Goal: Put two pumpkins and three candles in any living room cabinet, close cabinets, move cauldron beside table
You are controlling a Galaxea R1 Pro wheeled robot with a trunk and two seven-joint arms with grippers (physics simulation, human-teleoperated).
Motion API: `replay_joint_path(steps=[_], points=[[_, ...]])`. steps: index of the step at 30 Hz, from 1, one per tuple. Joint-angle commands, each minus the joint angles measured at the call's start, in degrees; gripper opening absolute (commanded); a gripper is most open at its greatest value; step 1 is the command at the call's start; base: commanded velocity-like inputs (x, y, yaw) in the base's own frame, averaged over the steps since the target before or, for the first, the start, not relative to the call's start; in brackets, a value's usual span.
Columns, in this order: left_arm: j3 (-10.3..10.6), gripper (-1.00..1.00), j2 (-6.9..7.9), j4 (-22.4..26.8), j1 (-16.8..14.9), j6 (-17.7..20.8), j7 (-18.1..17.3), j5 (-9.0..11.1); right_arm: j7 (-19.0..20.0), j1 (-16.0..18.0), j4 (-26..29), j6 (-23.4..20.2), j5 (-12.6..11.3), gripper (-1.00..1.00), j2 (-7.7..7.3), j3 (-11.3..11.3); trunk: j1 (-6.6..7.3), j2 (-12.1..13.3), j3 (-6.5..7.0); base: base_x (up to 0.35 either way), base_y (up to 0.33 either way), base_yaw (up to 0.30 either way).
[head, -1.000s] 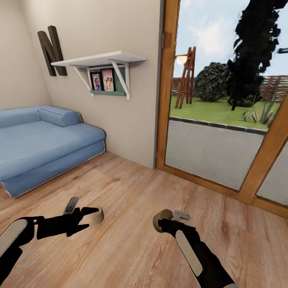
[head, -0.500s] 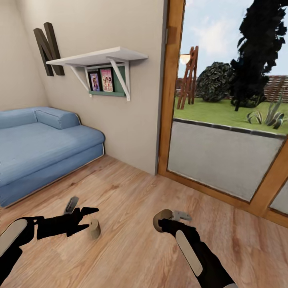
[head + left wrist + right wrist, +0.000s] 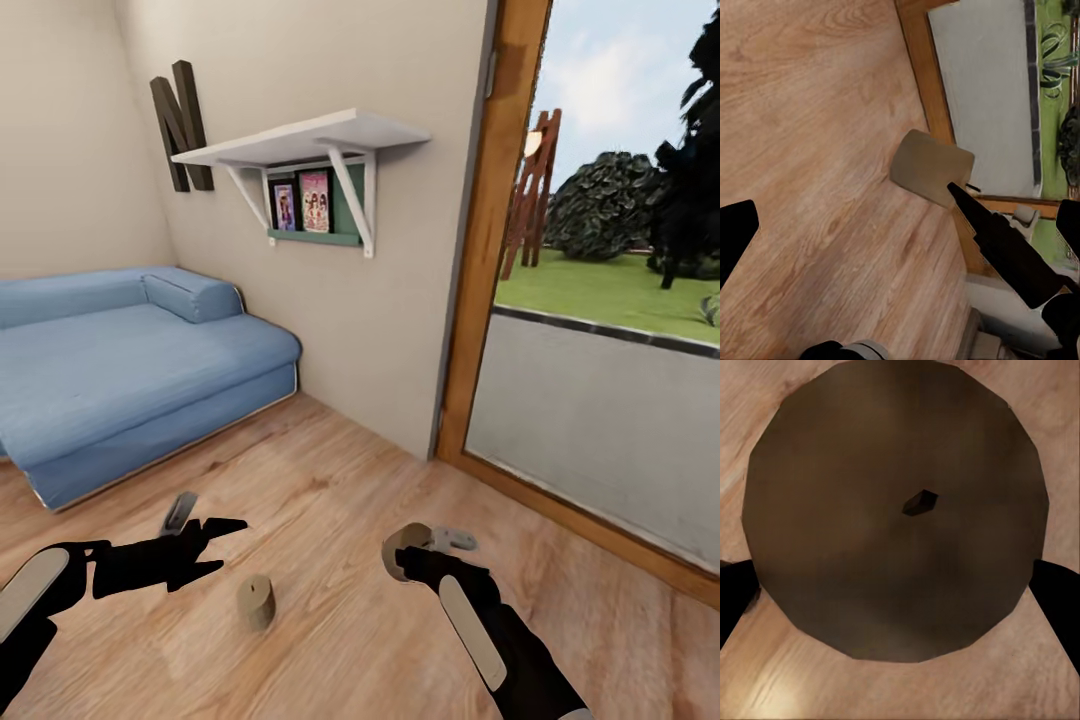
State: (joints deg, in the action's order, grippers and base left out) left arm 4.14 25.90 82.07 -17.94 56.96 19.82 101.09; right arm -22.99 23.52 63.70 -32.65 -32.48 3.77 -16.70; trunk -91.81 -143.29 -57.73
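Note:
A tan, short, cylindrical candle (image 3: 256,602) stands upright on the wooden floor, just in front of my left gripper (image 3: 228,545) and apart from it. That gripper is open with nothing between its fingers. In the left wrist view the candle in my right gripper sits beyond the spread black fingers (image 3: 1005,247) of the left gripper (image 3: 851,195). My right gripper (image 3: 420,548) is shut on this other tan candle (image 3: 403,552), held low over the floor. The right wrist view looks onto this candle's round brown end (image 3: 870,532) with its dark wick, one black finger (image 3: 1061,600) on each side.
A blue sofa (image 3: 110,360) lies along the left wall. On the far wall are a white shelf (image 3: 300,140) with pictures and a dark letter N (image 3: 180,125). A wood-framed glass door (image 3: 490,260) to the garden is at the right. Wooden floor (image 3: 330,480) spreads around both arms.
The whole view has swung, so wall and door sit further right. The floor candle, earlier at my left fingertips, now shows lower and apart from them. The right gripper still holds its candle.

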Motion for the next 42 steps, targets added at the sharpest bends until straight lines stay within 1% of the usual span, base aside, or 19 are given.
replay_joint_path(steps=[1, 16, 19, 24, 40, 42], points=[[0.09, 1.00, 0.03, 0.01, -0.05, 0.01, 0.56, 0.60, -0.57, 0.03, 0.15, -0.05, -0.57, -1.00, -0.05, -0.09, -0.02, -0.03, -0.06, 0.332, 0.000, 0.140], [0.08, 1.00, 0.11, 0.01, -0.06, 0.05, 0.48, 0.60, -0.56, 0.03, 0.23, -0.05, -0.57, -1.00, -0.08, -0.07, -0.02, -0.03, -0.06, 0.332, 0.000, 0.013], [0.08, 1.00, 0.11, 0.02, -0.06, 0.04, 0.48, 0.60, -0.56, 0.03, 0.20, -0.05, -0.57, -1.00, -0.04, -0.08, -0.02, -0.03, -0.06, 0.333, 0.000, 0.119], [0.15, 1.00, 0.11, 0.02, -0.05, 0.05, 0.48, 0.60, -0.64, 0.03, 0.19, -0.05, -0.57, -1.00, 0.01, -0.09, -0.02, -0.03, -0.06, 0.296, 0.000, 0.255], [0.25, 1.00, 0.02, 0.02, -0.04, -0.06, 0.56, 0.60, -0.65, 0.03, 0.03, -0.05, -0.57, -1.00, 0.05, -0.09, -0.02, -0.03, -0.06, 0.028, 0.000, 0.291], [0.28, 1.00, -0.16, 0.02, -0.03, -0.13, 0.67, 0.22, -0.61, 0.03, 0.06, -0.05, -0.57, -1.00, 0.05, -0.09, -0.02, -0.03, -0.06, 0.000, 0.000, 0.292]])
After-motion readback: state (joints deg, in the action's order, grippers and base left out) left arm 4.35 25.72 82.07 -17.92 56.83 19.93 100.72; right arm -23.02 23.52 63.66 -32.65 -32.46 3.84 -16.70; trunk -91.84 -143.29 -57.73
